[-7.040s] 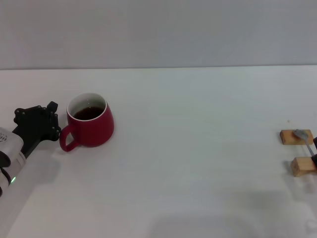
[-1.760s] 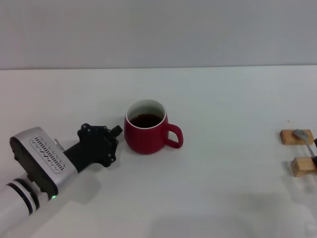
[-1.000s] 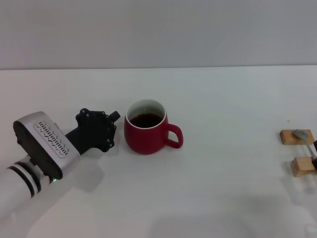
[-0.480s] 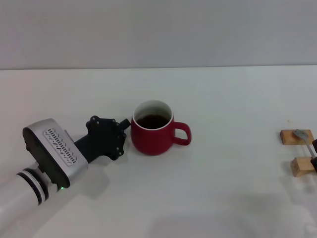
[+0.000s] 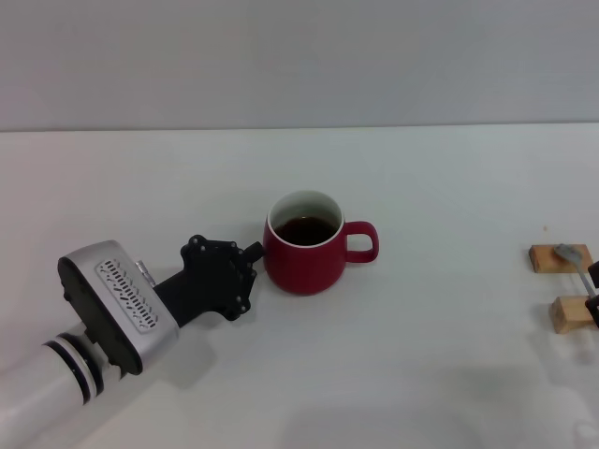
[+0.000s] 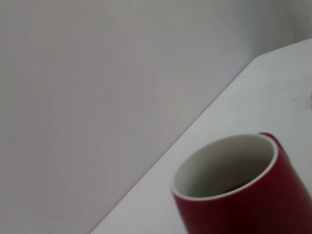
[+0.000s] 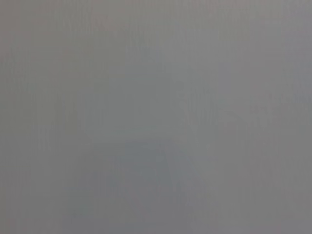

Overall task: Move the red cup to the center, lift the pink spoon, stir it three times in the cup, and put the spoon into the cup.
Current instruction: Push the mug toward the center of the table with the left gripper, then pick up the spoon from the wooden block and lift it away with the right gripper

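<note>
I see my left arm reaching in low from the near left of the head view, its silver wrist housing closest to me and the black left pincer at its far end. The pincer's tip sits right against the left side of the cup, at about the lower half of its wall; whether it actually touches I cannot tell, but the pincer is closed.

The cup stands upright on the white tabletop, roughly in the middle stretch of it, with its handle pointing to the right. There is dark liquid inside, below the white rim. In the left wrist view the cup fills the lower part of the picture at close range, white inside showing, with the tabletop edge and a plain grey wall behind it.

Far off to the right, near the edge of the head view, two small wooden blocks lie one nearer and one farther, well apart from the cup. The spoon rests across them, its greyish bowl on the farther block.

My right pincer is out of sight; the right wrist view shows only flat grey.
</note>
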You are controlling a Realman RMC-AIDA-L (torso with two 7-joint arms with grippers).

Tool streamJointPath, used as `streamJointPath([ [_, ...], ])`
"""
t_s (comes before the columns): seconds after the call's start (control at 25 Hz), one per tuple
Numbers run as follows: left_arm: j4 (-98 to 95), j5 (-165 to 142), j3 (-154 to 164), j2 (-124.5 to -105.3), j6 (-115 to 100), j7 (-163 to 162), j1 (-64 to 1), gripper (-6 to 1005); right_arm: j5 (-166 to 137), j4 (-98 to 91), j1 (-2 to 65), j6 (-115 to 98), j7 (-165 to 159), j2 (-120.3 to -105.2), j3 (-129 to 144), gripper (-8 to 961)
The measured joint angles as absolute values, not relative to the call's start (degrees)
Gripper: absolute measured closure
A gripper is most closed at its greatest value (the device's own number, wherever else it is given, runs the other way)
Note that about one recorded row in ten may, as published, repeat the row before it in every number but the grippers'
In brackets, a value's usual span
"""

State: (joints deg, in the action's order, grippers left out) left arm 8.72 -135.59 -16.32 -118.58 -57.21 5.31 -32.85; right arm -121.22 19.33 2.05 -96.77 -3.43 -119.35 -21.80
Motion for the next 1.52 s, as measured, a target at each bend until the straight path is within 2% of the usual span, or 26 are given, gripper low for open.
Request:
streamJointPath([
  [0.68, 5.54, -135.45, -17.89, -118.27, -56.22, 6.13, -35.47, 1001, -121.18, 19.34, 1.64, -97.28, -3.43, -119.36, -21.18, 259],
  [1.52, 9.02, -135.63, -15.02, -118.64, -56.74, 6.17, -34.29, 1001, -121.04, 19.3, 1.82, -96.93, -3.42, -119.36, -21.18, 259],
])
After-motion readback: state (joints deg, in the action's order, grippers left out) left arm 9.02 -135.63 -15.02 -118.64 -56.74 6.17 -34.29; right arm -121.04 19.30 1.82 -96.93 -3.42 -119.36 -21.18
